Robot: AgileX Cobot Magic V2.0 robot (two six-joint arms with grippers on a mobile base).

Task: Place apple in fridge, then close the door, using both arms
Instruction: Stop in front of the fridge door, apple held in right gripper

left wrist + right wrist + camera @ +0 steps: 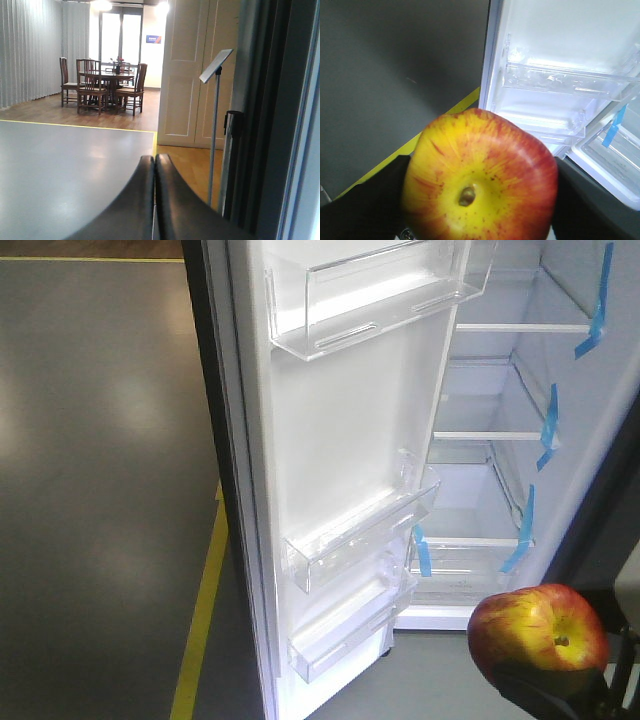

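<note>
Glossy red-yellow apple at five o'clock, just outside the open fridge, clamped at its sides by the right gripper; likely firm, light, slippery, bruisable. Fingers of the left gripper touch, holding nothing.

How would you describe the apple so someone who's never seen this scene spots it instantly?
Find the open fridge with white shelves and blue tape strips. Low in front of it, the right gripper holds the apple. It is the only round, red-and-yellow thing against the grey floor.

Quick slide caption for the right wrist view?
Right claw grips the apple facing the open fridge door and its clear bins.
</note>
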